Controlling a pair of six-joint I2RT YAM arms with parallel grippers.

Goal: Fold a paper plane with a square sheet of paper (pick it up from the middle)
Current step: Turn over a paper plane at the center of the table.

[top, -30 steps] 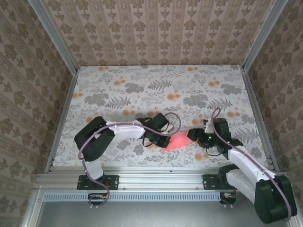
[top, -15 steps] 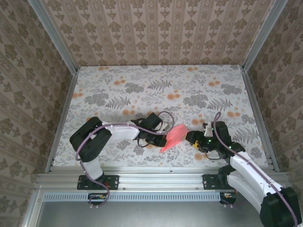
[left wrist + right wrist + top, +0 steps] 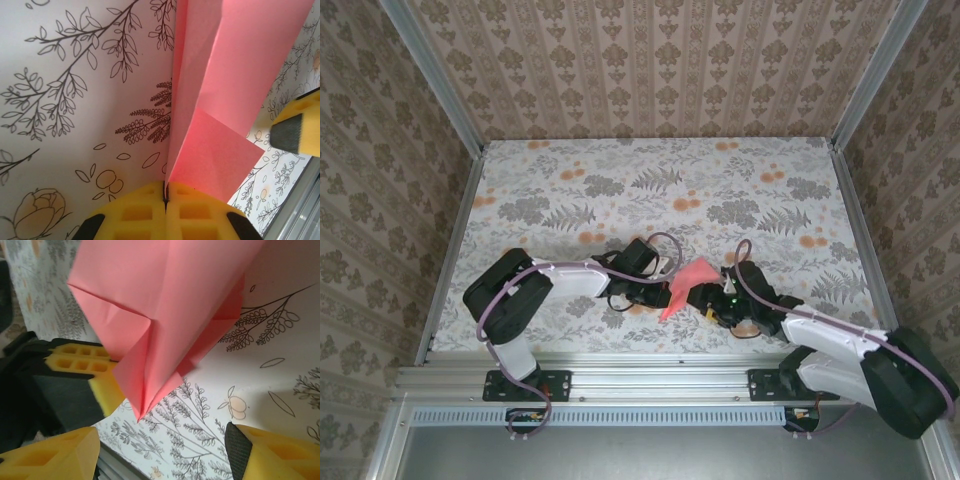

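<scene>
L pincer (image 3: 165, 194) low, clamping paper plane (image 3: 220, 75), prob. tilted.

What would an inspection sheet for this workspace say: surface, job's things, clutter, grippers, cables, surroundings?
Surface: table with a floral-print cover, flat.
Job's things: pink paper, partly folded with several creases, pinched at one edge and standing up.
Clutter: nothing seen.
Grippers: left gripper shut on the pink paper; right gripper open, its fingers apart on either side of the paper's lower point, not touching it.
Cables: purple cable along the left arm, another looping over the right wrist; neither lies on the paper.
Surroundings: patterned walls on three sides, metal rail at the near edge.
</scene>
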